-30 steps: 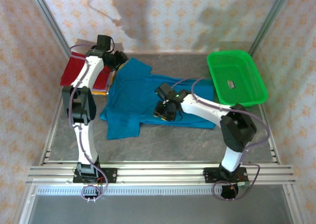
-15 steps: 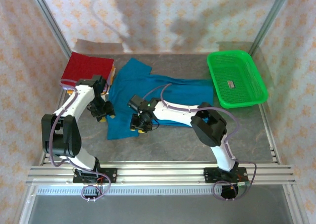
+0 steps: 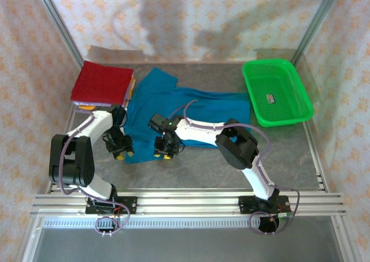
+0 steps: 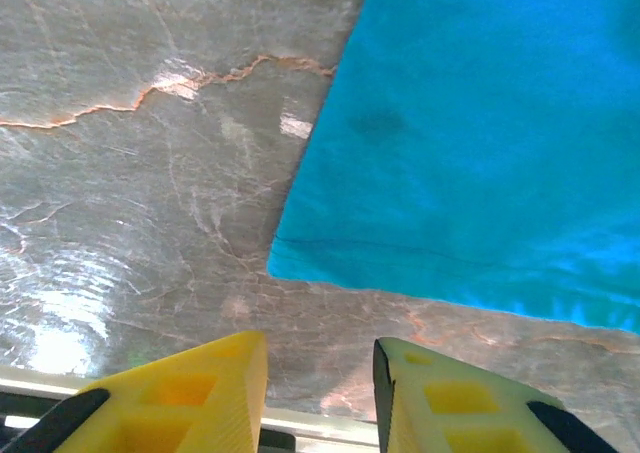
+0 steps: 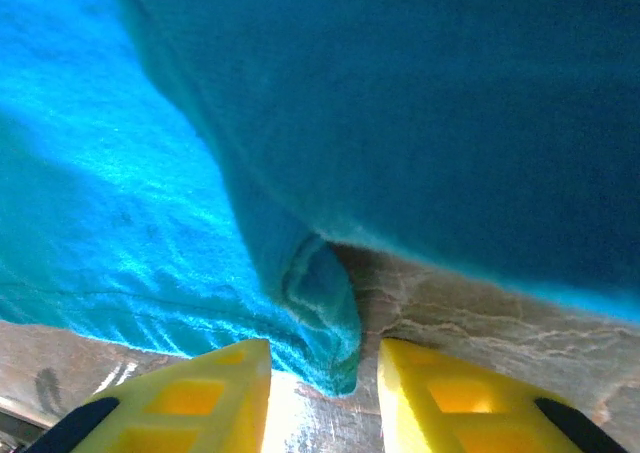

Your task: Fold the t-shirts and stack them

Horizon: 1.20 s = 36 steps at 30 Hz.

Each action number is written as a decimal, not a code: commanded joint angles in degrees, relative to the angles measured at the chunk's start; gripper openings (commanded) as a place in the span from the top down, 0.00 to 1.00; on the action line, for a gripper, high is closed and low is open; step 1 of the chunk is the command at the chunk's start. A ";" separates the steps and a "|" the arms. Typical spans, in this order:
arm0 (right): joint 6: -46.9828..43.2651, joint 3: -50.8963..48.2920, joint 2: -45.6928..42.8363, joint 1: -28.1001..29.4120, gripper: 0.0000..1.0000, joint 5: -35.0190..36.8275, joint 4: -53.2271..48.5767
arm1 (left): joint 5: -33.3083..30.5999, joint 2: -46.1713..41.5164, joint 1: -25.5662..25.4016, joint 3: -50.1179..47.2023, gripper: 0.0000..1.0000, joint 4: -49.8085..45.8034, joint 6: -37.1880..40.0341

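Both arms have come down to the blue shirt's (image 3: 153, 100) near hem. Left fingers (image 3: 119, 150) part-open, empty, beside its corner. Right fingers (image 3: 162, 152) part-open, straddling a hem fold, unclamped. Shirt spread on the counter (image 3: 191, 169); red stack (image 3: 101, 81) beyond. Folding appears imminent.

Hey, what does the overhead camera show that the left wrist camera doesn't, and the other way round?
Overhead: the green basket, the dark red folded shirt, and the right gripper at the blue shirt's near hem. Left wrist: the left gripper up close, yellow fingers open, just short of the shirt's corner. Both: the blue shirt on the grey table.
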 commanded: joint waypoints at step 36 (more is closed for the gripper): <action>-2.96 4.80 -2.52 -3.79 1.00 0.57 -2.18 | 6.03 3.88 -0.54 15.94 1.00 3.33 -2.43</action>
